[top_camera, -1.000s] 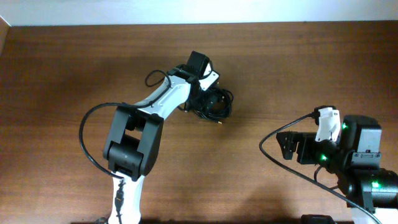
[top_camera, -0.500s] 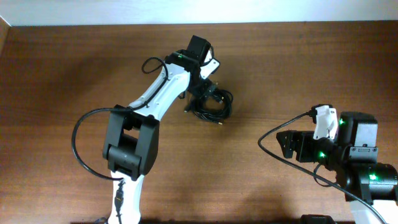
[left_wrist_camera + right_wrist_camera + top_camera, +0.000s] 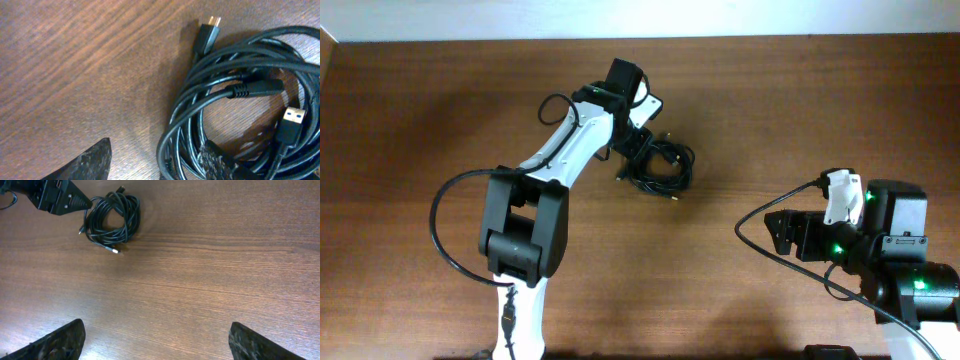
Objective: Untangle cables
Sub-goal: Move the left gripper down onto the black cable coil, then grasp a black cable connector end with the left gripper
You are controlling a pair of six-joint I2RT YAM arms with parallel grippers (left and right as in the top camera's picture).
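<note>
The cables (image 3: pixel 660 168) lie as one coiled bundle on the far middle of the table (image 3: pixel 440 90), not yet separated. The left gripper (image 3: pixel 636 150) hangs at the bundle's left edge, jaws wide astride several strands. It likely needs to close on one strand next. The right gripper (image 3: pixel 780 234) waits near right, jaws wide and empty.

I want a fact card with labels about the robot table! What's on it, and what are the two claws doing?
table: brown wood
cables: black, all in one coiled bundle, not yet untangled
plugs showing: a USB plug and a small pronged plug stick out of the bundle
left gripper: open, down at the bundle's edge, one finger beside the coil, the other over it
right gripper: open, empty, far from the bundle
</note>
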